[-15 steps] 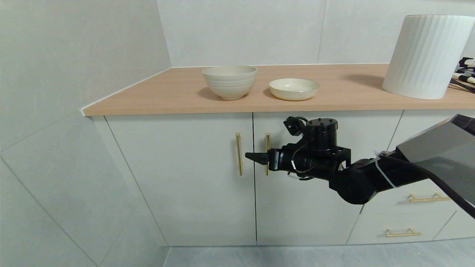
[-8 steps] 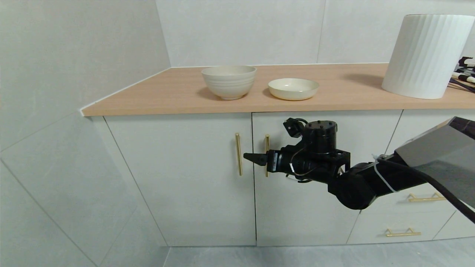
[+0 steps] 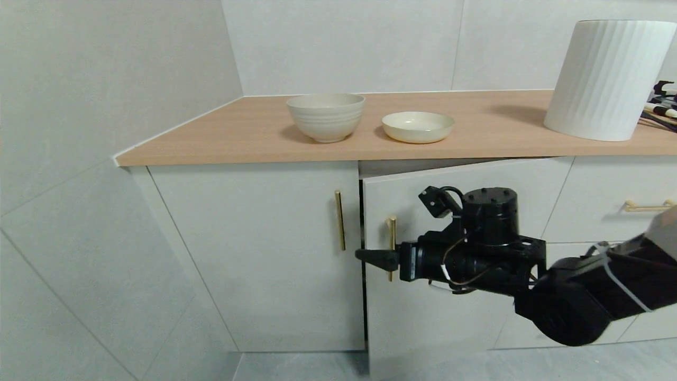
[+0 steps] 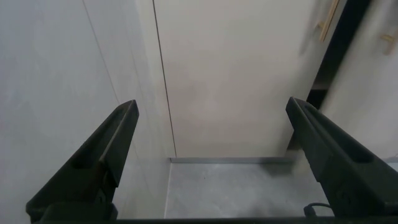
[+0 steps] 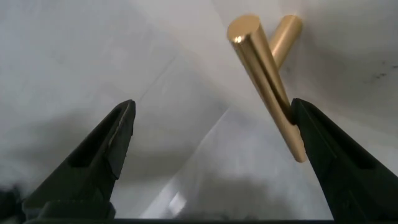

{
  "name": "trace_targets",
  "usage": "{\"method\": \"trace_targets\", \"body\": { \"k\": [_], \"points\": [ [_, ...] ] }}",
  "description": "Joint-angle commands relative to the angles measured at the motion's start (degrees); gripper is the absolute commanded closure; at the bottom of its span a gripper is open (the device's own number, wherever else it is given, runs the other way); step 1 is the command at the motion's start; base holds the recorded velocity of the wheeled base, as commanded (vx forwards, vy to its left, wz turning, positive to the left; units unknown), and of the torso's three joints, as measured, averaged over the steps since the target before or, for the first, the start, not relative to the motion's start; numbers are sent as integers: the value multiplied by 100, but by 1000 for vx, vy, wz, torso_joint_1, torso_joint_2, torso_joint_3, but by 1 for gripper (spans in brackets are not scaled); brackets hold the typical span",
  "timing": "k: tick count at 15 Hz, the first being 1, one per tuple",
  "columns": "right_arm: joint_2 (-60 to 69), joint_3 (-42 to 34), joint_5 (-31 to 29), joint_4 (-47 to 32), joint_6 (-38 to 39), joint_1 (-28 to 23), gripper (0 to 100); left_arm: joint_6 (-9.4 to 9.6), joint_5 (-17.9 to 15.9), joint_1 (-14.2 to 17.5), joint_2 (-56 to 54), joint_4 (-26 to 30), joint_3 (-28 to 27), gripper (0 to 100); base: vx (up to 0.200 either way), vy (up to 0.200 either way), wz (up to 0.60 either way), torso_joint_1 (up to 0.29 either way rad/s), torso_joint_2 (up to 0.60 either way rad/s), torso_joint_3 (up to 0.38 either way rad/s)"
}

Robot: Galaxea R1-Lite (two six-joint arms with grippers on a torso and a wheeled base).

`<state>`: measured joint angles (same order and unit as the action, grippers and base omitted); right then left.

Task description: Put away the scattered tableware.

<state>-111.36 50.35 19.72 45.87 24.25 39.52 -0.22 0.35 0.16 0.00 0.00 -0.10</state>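
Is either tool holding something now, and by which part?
Nothing is clamped. The right tool is open, with the gold door handle between its jaws, close to one of them. The left tool is open and empty.

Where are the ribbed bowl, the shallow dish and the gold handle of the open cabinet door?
ribbed bowl (image 3: 326, 117), head view, on its outer wall.
shallow dish (image 3: 418, 126), head view, on its inner floor.
gold handle (image 5: 271, 90), right wrist view, midway along the bar.

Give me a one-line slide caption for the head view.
Right gripper at the brass handle of the ajar cabinet door; bowl and shallow dish sit on the counter above.
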Motion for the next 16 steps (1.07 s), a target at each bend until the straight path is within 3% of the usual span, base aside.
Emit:
{"method": "trace_targets", "body": {
  "k": [1, 5, 11, 14, 16],
  "points": [
    [1073, -974, 330, -17, 19, 108, 0, -4, 0, 2, 0, 0, 1, 0, 0, 0, 0, 0, 0, 0],
    [1820, -1835, 875, -17, 27, 126, 0, 4, 0, 2, 0, 0, 1, 0, 0, 0, 0, 0, 0, 0],
    [2171, -2249, 1086, -26, 19, 170, 0, 4, 9, 2, 0, 0, 1, 0, 0, 0, 0, 0, 0, 0],
    [2426, -2503, 1341, -35, 10, 117, 0, 75, 0, 2, 0, 0, 10, 0, 0, 0, 0, 0, 0, 0],
    [2540, -2697, 1438, -26, 10, 82, 0, 233, -35, 2, 0, -26, -8, 0, 0, 0, 0, 0, 0, 0]
  ]
}}
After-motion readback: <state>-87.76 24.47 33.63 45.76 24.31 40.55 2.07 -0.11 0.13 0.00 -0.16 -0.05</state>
